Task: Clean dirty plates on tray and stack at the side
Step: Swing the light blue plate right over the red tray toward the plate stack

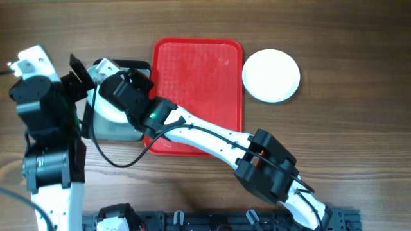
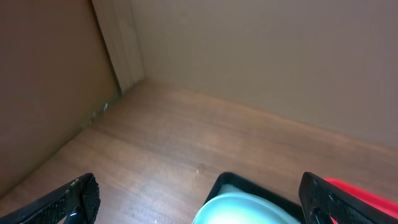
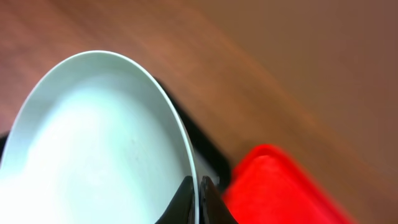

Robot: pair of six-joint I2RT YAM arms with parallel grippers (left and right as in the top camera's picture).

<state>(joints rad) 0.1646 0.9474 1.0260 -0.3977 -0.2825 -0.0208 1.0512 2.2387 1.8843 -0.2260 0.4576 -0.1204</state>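
From overhead I see the red tray at the far middle of the tabletop, its long axis running from the far edge toward me. A white plate lies flat on the wood just off its far right corner. My right arm reaches across the red tray to the smaller dark grey tray on its left, but the arm hides most of what it holds.

The right wrist view settles that: the right gripper is clamped tight on the rim of a light blue plate, which sits over the dark grey tray with its hollow face toward the camera. I cannot tell how far it is tilted.

The left wrist view shows the same plate from the other side — low between the spread fingers of the left gripper, which is wide apart and holds nothing.
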